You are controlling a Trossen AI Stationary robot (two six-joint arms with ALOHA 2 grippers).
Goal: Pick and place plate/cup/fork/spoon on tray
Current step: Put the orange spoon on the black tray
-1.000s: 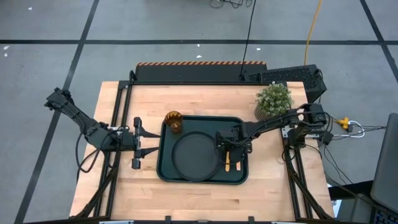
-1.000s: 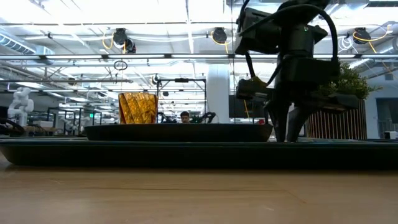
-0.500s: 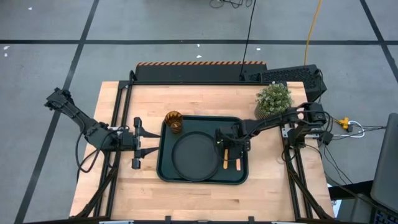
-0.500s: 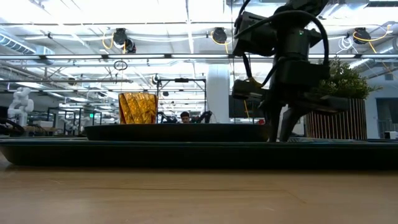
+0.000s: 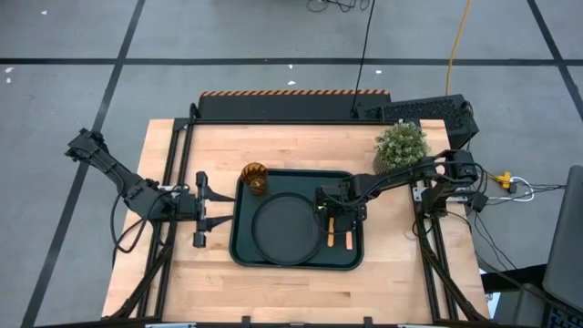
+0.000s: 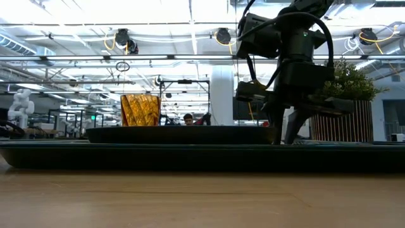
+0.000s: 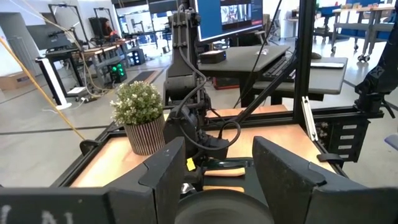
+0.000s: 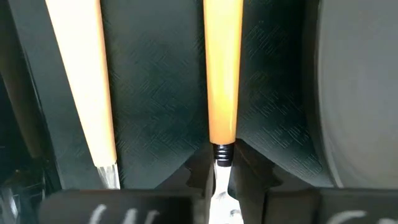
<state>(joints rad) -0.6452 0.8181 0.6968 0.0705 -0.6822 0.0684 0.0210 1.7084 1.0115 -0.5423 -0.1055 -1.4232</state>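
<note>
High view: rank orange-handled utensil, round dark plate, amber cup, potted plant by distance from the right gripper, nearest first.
From the right gripper:
1. Orange-handled utensil under its fingertips, on the tray's right side.
2. Round dark plate, just left of it.
3 and 4. Amber translucent cup at the tray's far-left corner and potted plant off the tray: too close to call.

Grey floor (image 5: 273, 36) crossed by dark tape lines; bright ceiling lights (image 6: 126, 12) above distant workstations.

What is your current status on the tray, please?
Left gripper open, waiting beside tray. Right gripper low at spoon neck. Plate, cup, fork, spoon on tray. Nothing obstructing.
</note>
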